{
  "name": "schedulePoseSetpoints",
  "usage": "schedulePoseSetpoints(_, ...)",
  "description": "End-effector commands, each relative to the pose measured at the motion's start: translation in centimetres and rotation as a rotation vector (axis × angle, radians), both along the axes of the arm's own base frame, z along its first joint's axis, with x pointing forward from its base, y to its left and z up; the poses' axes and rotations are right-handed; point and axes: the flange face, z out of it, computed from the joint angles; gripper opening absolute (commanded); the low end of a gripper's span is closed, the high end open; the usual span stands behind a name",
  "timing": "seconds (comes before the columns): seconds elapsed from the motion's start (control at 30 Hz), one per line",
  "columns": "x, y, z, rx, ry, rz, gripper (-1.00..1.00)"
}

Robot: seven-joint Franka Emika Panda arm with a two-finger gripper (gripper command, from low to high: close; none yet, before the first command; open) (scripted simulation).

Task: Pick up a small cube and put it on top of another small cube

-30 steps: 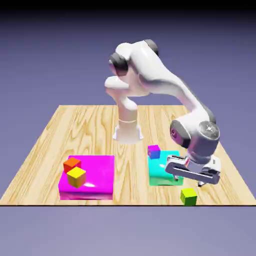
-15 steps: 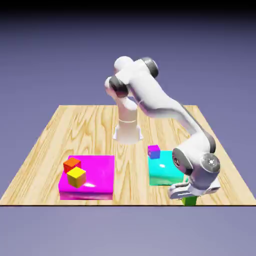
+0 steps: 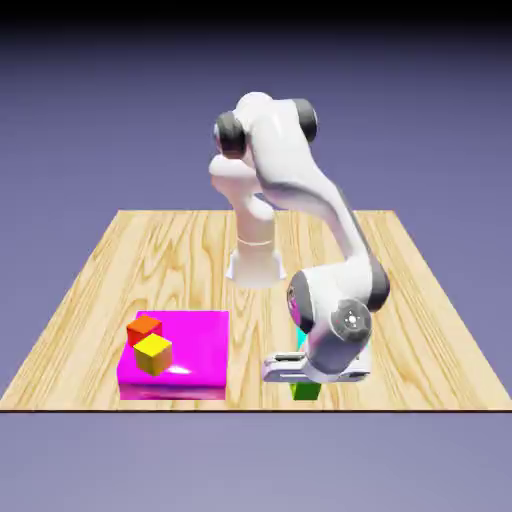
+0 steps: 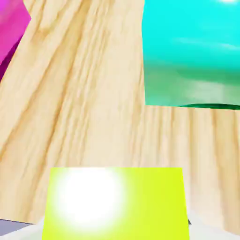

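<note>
Lime-green and glossy, the small cube [image 4: 115, 204] is filling the bottom of our hand view, large between the fingertips, which it is hiding. We are seeing the gripper [image 3: 305, 381] clenched on it, the jaws drawn in against its sides. In the exterior view only a green sliver of the cube is showing under the hand, near the front edge of the wooden table [image 3: 150, 250], between the two big blocks.

Just past the cube, in the hand view, the cyan block [image 4: 192, 51] is standing at upper right and a corner of the magenta block [image 4: 11, 28] at upper left. In the exterior view the arm is covering nearly all of the cyan block. On the magenta block we are seeing a yellow cube [image 3: 153, 353] and a red-orange cube [image 3: 144, 328], touching each other.
</note>
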Motion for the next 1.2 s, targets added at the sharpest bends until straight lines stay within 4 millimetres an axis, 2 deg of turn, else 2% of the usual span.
schedulePoseSetpoints(0.0, 0.0, -1.5, 0.3, -0.002, 0.003, -0.013, -1.0)
schedulePoseSetpoints(0.2, -0.9, -10.3, 3.1, -0.013, 0.008, -0.095, -1.0)
schedulePoseSetpoints(0.4, -2.9, -18.8, 6.9, 0.008, -0.01, -0.19, -1.0)
schedulePoseSetpoints(0.6, -6.3, -26.7, 11.1, 0.057, -0.053, -0.293, -1.0)
schedulePoseSetpoints(0.8, -11.0, -33.7, 15.1, 0.127, -0.12, -0.393, -1.0)
schedulePoseSetpoints(0.83, -11.0, -33.7, 15.1, 0.127, -0.12, -0.393, -1.0)
schedulePoseSetpoints(0.97, -13.0, -33.1, 8.6, 0.127, -0.121, -0.393, -1.0)
schedulePoseSetpoints(1.0, -13.0, -33.1, 8.6, 0.127, -0.121, -0.393, 1.0)
schedulePoseSetpoints(1.03, -13.0, -33.1, 8.6, 0.127, -0.121, -0.393, 1.0)
schedulePoseSetpoints(1.17, -11.0, -33.7, 15.1, 0.127, -0.12, -0.393, 1.0)
